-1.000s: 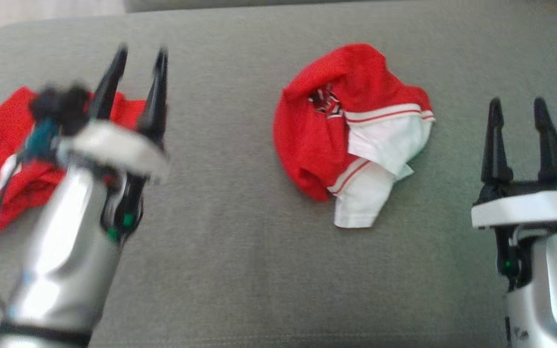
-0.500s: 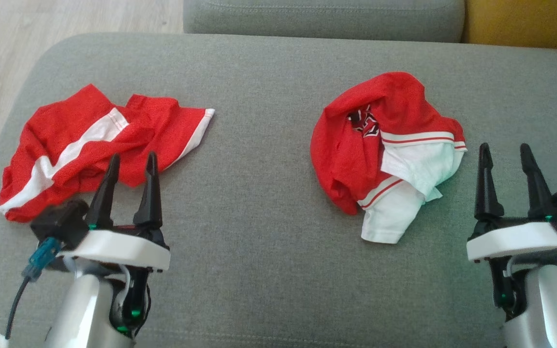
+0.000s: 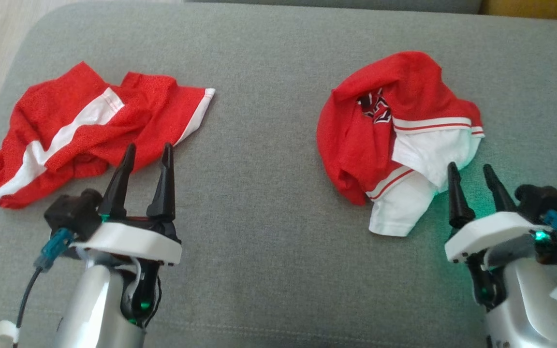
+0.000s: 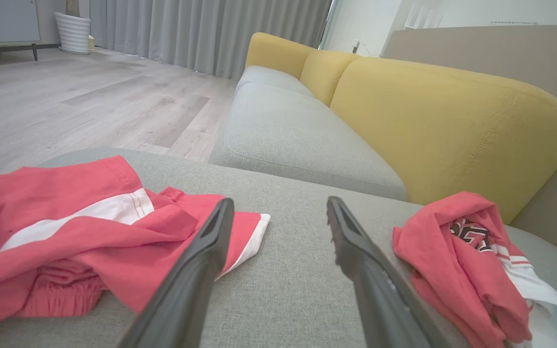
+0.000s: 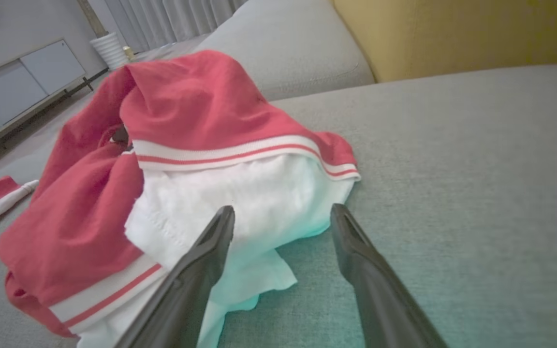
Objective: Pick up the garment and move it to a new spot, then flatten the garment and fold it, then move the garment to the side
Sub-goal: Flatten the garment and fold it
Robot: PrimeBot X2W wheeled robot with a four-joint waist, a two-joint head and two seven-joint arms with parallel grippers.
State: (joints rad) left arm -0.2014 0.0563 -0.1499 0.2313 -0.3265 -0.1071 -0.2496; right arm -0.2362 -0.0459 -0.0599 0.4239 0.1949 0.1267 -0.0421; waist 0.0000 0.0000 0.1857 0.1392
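Head view: the camera has tilted since half a second ago, so the whole picture sits differently. The crumpled red-and-white garment (image 3: 394, 130) lies on the right half of the grey cushion (image 3: 269, 203), and the red shorts (image 3: 85, 130) lie on the left half. The left gripper (image 3: 149, 147) has its jaws wide, tips over the near edge of the shorts, much as before. The right gripper (image 3: 469, 168), jaws wide and nothing held, has swung inward and is now just beside the garment's white fold.

Left wrist view: the left gripper (image 4: 279, 200) points at bare cushion between the shorts (image 4: 65, 232) and the garment (image 4: 457, 261), with a yellow backrest (image 4: 443, 125) behind.

Right wrist view: the right gripper (image 5: 282, 208) is close up to the garment (image 5: 201, 140). One fingertip overlaps the white cloth, but I cannot tell whether it touches.
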